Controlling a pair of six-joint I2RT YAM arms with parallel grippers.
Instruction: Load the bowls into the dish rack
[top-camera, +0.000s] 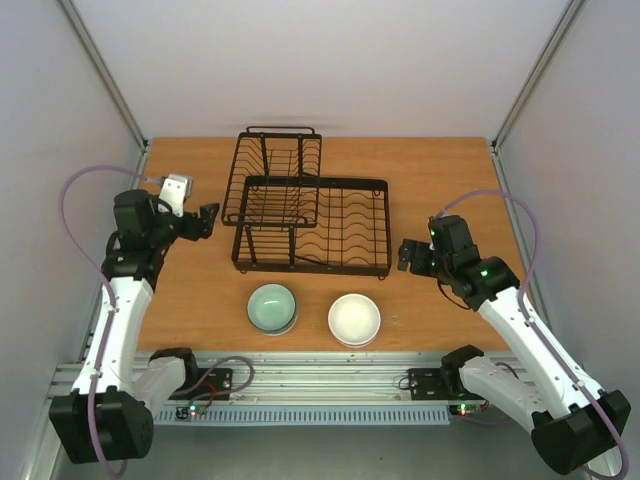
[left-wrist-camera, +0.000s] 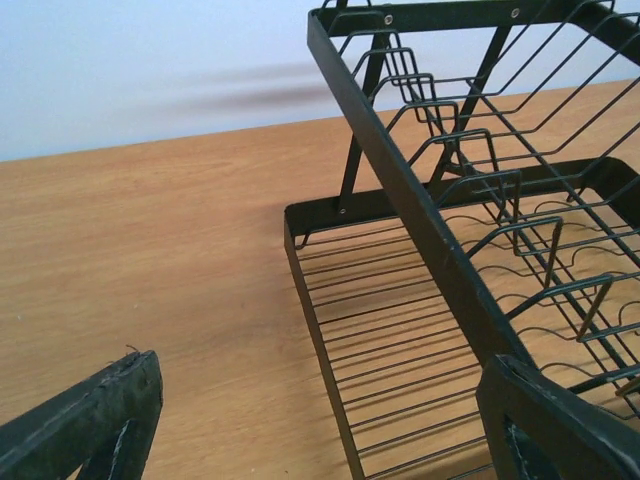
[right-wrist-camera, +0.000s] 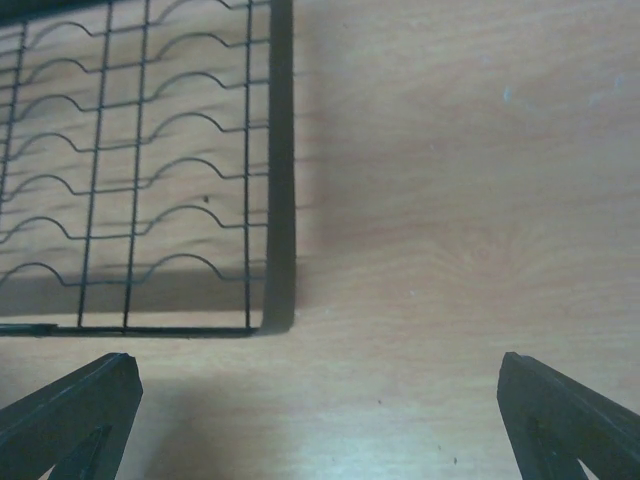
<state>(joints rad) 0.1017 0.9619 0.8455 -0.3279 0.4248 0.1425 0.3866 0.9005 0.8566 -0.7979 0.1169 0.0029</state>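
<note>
A pale green bowl (top-camera: 272, 306) and a white bowl (top-camera: 354, 318) sit side by side on the wooden table near its front edge. The black wire dish rack (top-camera: 313, 224) stands behind them at the table's middle, with its smaller basket section (top-camera: 274, 177) at the back left. My left gripper (top-camera: 207, 221) is open and empty, just left of the rack; the rack's frame (left-wrist-camera: 420, 210) fills the right of the left wrist view. My right gripper (top-camera: 408, 254) is open and empty, just right of the rack, whose corner (right-wrist-camera: 275, 300) shows in the right wrist view. No bowl with an orange rim shows.
Pale walls enclose the table on the left, back and right. Bare wood (top-camera: 440, 180) lies right of the rack and left of it (top-camera: 190, 280). The arm bases (top-camera: 190, 375) stand at the near edge.
</note>
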